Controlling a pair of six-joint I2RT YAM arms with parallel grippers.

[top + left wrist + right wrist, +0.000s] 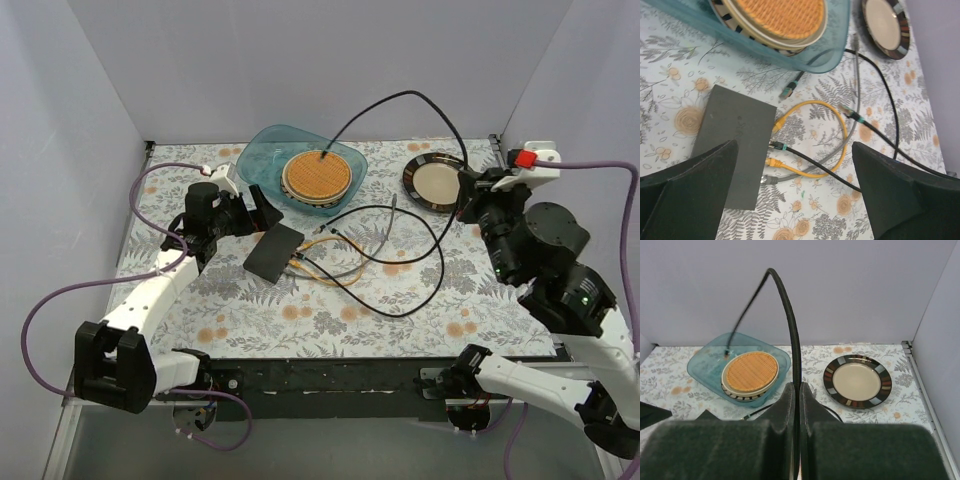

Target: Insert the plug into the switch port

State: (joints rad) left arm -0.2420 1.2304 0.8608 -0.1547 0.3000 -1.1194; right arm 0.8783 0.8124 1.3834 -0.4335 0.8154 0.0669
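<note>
Left gripper (795,150): fingers wide apart; switch (735,150) below, nearer one finger.
Right gripper (798,390): fingers pressed on black cable (790,325).
Switch: flat matte-black box, cables (812,172) in one edge.

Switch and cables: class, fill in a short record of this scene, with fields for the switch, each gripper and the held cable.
switch: flat on the table, four plugs along one edge
left gripper: open, near the switch
right gripper: shut on black cable
cable's far end: hanging in the air
loose plug: on the table by the tray
</note>
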